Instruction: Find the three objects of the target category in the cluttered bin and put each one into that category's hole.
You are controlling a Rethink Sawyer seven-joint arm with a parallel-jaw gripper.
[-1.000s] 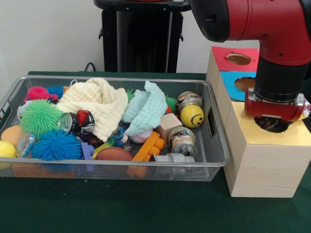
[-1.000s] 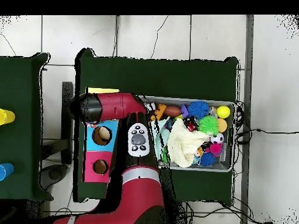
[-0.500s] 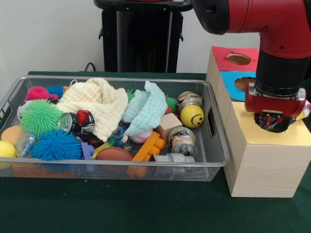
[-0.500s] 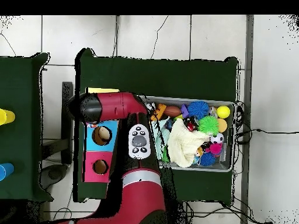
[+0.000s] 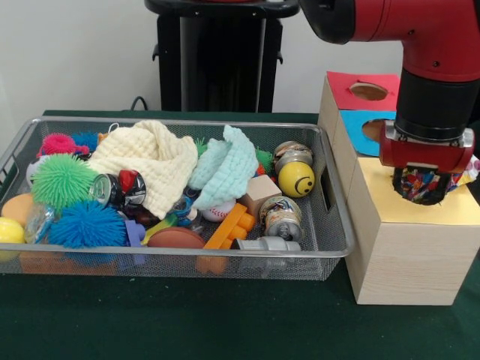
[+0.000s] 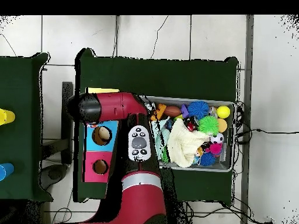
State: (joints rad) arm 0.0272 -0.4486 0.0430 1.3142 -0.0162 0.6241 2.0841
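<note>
From above, the red arm reaches up from the bottom edge and bends left over the box with its blue and pink tops, each with a round hole. The arm's end hides the box's upper part. To the right, on the dark green desk, sits the wire bin, crowded with a cream cloth, spiky balls and a yellow ball.

The gripper sits low over the yellow panel, and its fingers cannot be made out. The arm covers that panel from overhead. The cloths hide whatever lies under them. The bin is cut off at the left edge in the front view only.
</note>
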